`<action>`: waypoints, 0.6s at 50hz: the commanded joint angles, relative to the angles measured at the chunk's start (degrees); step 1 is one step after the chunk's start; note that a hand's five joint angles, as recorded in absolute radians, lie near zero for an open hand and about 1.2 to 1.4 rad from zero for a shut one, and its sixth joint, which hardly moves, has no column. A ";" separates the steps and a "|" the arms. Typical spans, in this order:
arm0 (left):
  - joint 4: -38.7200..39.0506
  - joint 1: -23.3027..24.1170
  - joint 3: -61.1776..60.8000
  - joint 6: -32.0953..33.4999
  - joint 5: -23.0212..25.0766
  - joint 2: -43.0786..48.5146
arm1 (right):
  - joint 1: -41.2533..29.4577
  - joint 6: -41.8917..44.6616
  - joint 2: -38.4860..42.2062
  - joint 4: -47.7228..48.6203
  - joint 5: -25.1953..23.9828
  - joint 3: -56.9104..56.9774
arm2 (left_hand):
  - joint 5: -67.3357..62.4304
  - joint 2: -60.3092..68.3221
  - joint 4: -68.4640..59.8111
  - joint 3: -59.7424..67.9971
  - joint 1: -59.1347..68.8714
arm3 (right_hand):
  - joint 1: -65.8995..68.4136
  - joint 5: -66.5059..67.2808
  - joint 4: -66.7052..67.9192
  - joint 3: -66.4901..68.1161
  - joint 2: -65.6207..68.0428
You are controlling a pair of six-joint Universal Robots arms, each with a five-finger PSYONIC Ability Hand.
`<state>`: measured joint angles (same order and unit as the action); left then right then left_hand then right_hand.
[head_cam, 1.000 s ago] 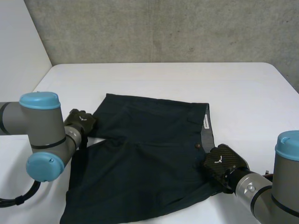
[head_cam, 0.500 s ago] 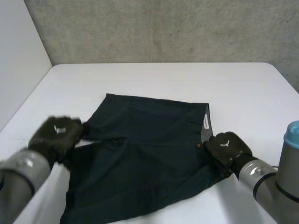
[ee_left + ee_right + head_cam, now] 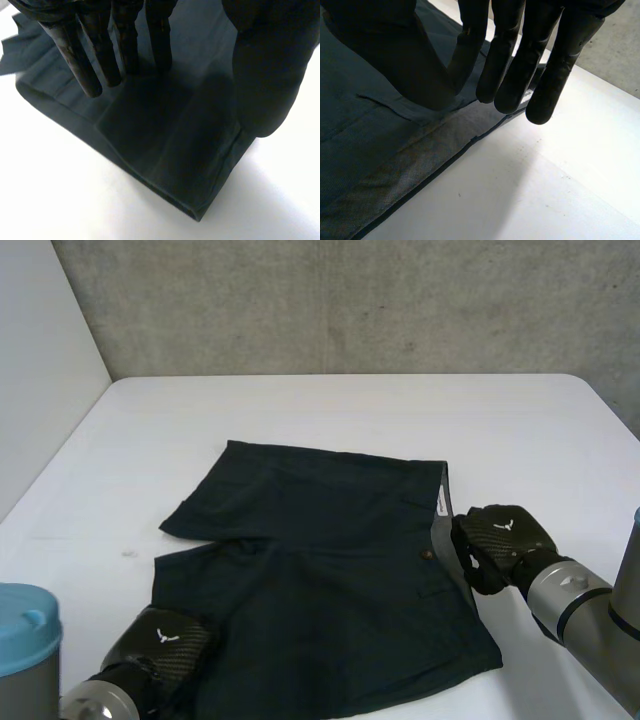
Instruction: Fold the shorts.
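Observation:
Dark navy shorts (image 3: 320,580) lie flat on the white table (image 3: 330,410), waistband (image 3: 440,530) to the right, both legs to the left. My left hand (image 3: 160,640) hovers at the near leg's hem, close to the table's front. In the left wrist view its fingers (image 3: 92,70) are straight and the thumb (image 3: 265,75) stands apart over the hem corner (image 3: 200,210). My right hand (image 3: 495,540) is at the waistband's outer edge. In the right wrist view this hand (image 3: 510,60) hangs just above the grey waistband lining (image 3: 410,160), thumb drawn against the fingers, no cloth seen between them.
Bare white table (image 3: 520,190) lies right of the waistband and beyond the shorts up to a concrete wall (image 3: 350,300). The table's left edge runs along a pale wall (image 3: 40,370).
My left arm swung from the far leg's hem back to the near leg's hem at the front left. My right hand slid up along the waistband, and the near waist corner now lies flat.

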<state>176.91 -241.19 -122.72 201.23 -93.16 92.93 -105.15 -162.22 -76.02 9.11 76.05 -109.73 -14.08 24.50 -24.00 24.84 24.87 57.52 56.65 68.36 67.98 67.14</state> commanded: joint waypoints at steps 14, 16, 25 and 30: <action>4.93 1.60 -2.96 -0.05 -6.86 -4.59 | 0.47 18.78 -9.58 -9.02 -13.99 -7.51 | -10.02 9.60 -10.10 9.26 9.23 | -19.30 -28.44 -30.14 -29.77 -28.92; 4.93 1.69 -3.75 -0.05 -6.77 -5.64 | 0.55 19.40 -9.67 -9.11 -14.17 -8.57 | -10.02 9.60 -10.10 9.26 9.23 | -22.02 -31.15 -32.86 -32.48 -31.64; 5.20 1.34 -4.90 0.04 -6.60 -5.83 | 2.40 23.88 -10.02 -8.32 -15.22 -13.40 | -9.86 9.44 -9.94 9.09 9.07 | -26.40 -35.54 -37.24 -36.87 -36.03; 5.72 1.34 -5.69 0.13 -6.42 -5.56 | 5.39 26.52 -9.67 -7.00 -16.72 -15.51 | -10.02 9.60 -10.10 9.26 9.23 | -26.74 -35.88 -37.58 -37.21 -36.36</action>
<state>182.13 -239.77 -127.72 201.27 -99.76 86.87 -102.68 -138.37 -86.18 0.72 60.60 -123.08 -19.39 29.60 -29.33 29.01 29.39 26.83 19.69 29.65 29.43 29.82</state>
